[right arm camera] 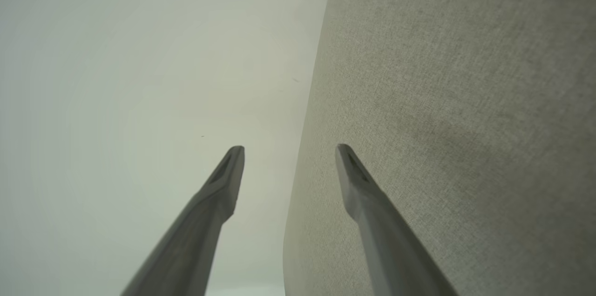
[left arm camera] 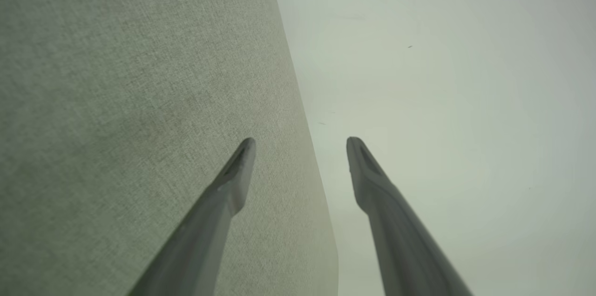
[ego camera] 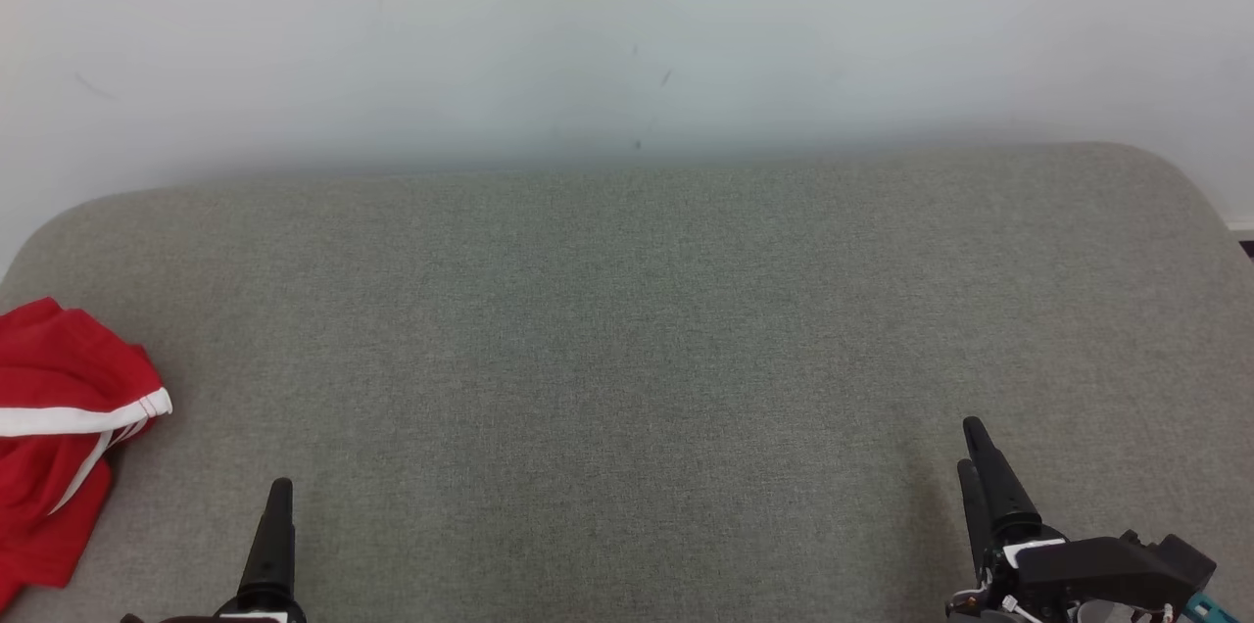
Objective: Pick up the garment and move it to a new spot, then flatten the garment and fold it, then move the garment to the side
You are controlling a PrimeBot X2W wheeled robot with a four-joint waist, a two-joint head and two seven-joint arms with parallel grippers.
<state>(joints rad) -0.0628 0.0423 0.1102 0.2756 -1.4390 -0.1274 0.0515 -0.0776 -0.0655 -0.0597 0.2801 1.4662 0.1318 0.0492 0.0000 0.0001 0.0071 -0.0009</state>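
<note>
A red garment (ego camera: 59, 427) with white stripes lies bunched at the far left edge of the grey fabric surface (ego camera: 627, 359), partly cut off by the head view's border. My left gripper (ego camera: 279, 496) rises at the lower left, a little to the right of the garment and apart from it. In the left wrist view its gripper (left arm camera: 300, 144) is open with nothing between the fingers. My right gripper (ego camera: 970, 452) stands at the lower right, far from the garment. The right wrist view shows that gripper (right arm camera: 288, 151) open and holding nothing.
A pale wall (ego camera: 627, 35) rises behind the grey surface's far edge. The surface has rounded back corners, and a strip of dark floor (ego camera: 1244, 246) shows past its right corner.
</note>
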